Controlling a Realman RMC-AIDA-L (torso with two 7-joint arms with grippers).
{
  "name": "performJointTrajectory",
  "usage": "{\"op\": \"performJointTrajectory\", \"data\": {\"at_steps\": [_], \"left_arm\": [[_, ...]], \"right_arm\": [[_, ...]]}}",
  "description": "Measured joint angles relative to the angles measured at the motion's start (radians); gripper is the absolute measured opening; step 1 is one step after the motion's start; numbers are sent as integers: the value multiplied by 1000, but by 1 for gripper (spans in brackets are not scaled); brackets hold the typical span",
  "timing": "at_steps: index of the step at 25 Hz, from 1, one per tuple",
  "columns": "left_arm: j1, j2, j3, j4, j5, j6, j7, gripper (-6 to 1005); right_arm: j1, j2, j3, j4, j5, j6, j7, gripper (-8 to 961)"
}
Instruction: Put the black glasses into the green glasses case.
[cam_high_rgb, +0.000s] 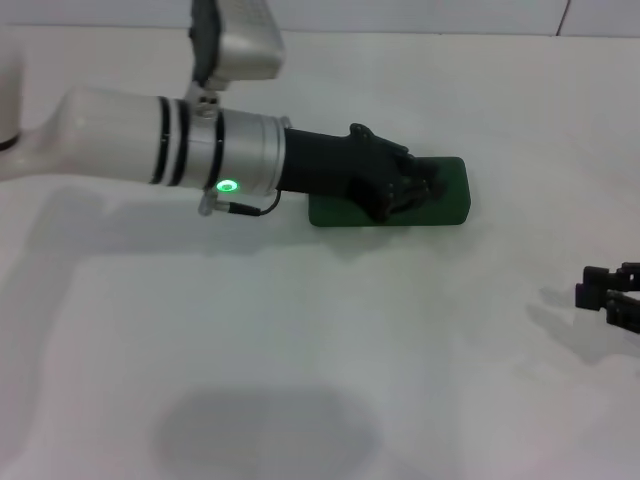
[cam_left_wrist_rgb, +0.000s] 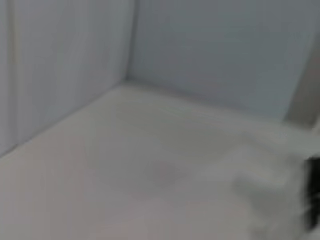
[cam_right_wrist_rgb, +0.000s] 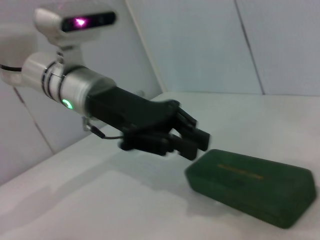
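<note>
The green glasses case (cam_high_rgb: 445, 200) lies closed on the white table, right of the middle. In the right wrist view the case (cam_right_wrist_rgb: 255, 187) shows gold lettering on its lid. My left gripper (cam_high_rgb: 425, 186) hangs over the case's left part, just above the lid, its fingers slightly apart. It also shows in the right wrist view (cam_right_wrist_rgb: 199, 145), at the case's far end. My right gripper (cam_high_rgb: 592, 290) moves above the table, open and empty, at the table's right edge. The black glasses are not in view.
The white table (cam_high_rgb: 300, 350) is bordered by pale walls at the back. The left wrist view shows only a table corner and walls. My left arm (cam_high_rgb: 150, 135) reaches across from the left above the table.
</note>
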Motion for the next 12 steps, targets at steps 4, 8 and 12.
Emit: {"op": "performJointTrajectory", "data": {"at_steps": [4, 8, 12], "left_arm": [[72, 14, -4, 59, -102, 178, -38, 258], [150, 38, -5, 62, -166, 339, 7, 268], [239, 45, -11, 61, -179, 456, 156, 324]], "right_arm": [[4, 4, -2, 0, 36, -105, -63, 347], [6, 8, -43, 1, 127, -198, -113, 353], [15, 8, -179, -9, 239, -209, -112, 360]]}}
